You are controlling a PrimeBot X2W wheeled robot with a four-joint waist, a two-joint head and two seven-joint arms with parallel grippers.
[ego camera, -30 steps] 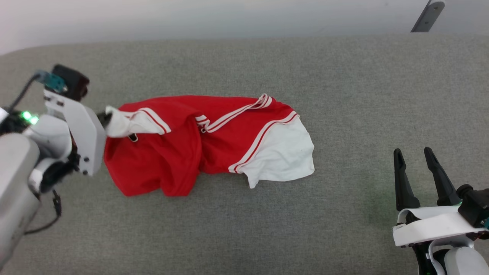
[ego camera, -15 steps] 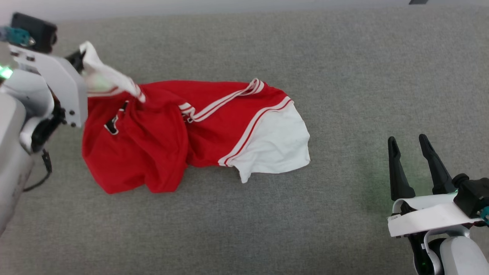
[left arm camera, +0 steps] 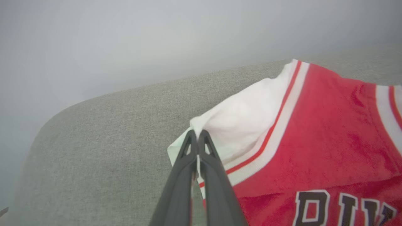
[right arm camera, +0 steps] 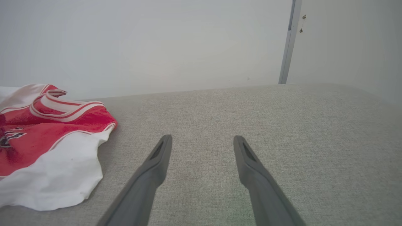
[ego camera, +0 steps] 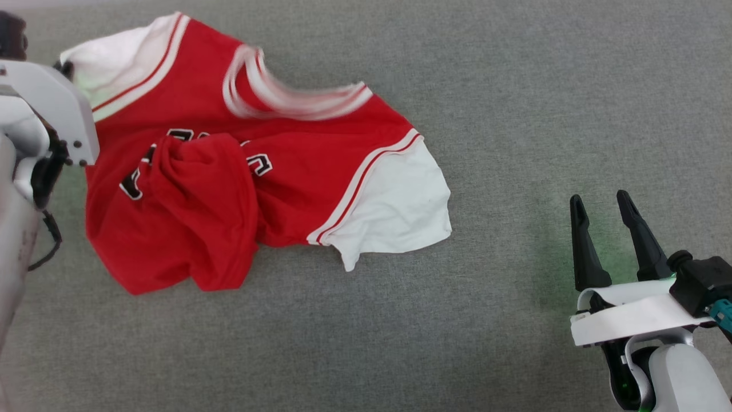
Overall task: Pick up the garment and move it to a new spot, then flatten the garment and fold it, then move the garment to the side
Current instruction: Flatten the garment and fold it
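Note:
The garment (ego camera: pixel 320 166), a red T-shirt with white sleeves and striped trim, lies partly spread on the grey padded surface (ego camera: pixel 514 114). Its chest shows black-and-white lettering (ego camera: pixel 260 165), and the lower body is bunched in a fold (ego camera: pixel 194 217). My left gripper (left arm camera: pixel 197 135) is shut on the edge of one white sleeve (left arm camera: pixel 245 116), holding it raised at the far left (ego camera: pixel 108 57). The other white sleeve (ego camera: pixel 394 212) rests flat. My right gripper (ego camera: pixel 600 206) stands open at the lower right, apart from the shirt, with nothing between its fingers (right arm camera: pixel 160 153).
The grey surface (right arm camera: pixel 282 131) stretches wide to the right of the shirt and toward me. A pale wall (right arm camera: pixel 157 40) rises behind its far edge, with a thin metal strip (right arm camera: pixel 290 40) on it. The surface's rounded corner (left arm camera: pixel 56 125) lies beyond my left gripper.
My left gripper has pulled the white sleeve away from me, opening the shirt so its collar and lettering show. The head camera has shifted. The right gripper stays open.

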